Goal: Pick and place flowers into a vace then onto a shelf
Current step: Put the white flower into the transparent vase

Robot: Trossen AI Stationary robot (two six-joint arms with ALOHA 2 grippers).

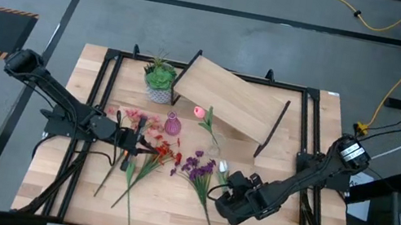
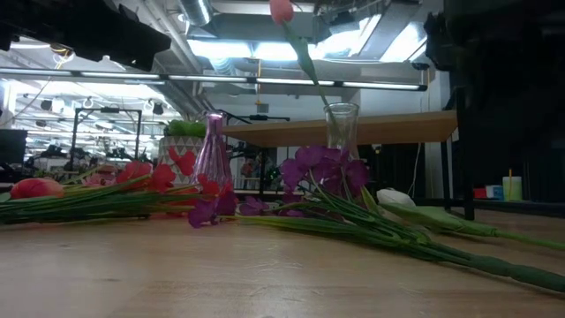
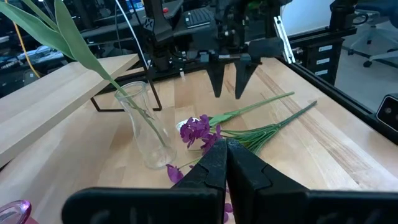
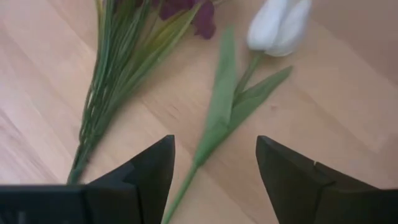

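Loose flowers lie flat on the table: pink blossoms [image 1: 132, 116], red clusters [image 1: 162, 154], purple clusters [image 1: 198, 165] and a white tulip [image 1: 221, 168]. A pink tulip [image 1: 199, 112] stands with its stalk in a clear glass vase [image 3: 146, 127]. A small pink vase [image 1: 172, 125] stands near it. My left gripper [image 1: 136, 147] is shut over the red clusters, and nothing shows between its fingers [image 3: 227, 152]. My right gripper [image 4: 214, 158] is open and low, with one finger on either side of the white tulip's stalk [image 4: 208, 134]. It does not touch the stalk.
The shelf [image 1: 228, 97], a light board on black legs, stands at the table's far side behind the vases. A spiky green plant in a white pot [image 1: 159, 79] sits to its left. The purple stalks [image 4: 102, 93] lie close beside my right gripper. An orange tulip [image 2: 35, 187] lies at the left.
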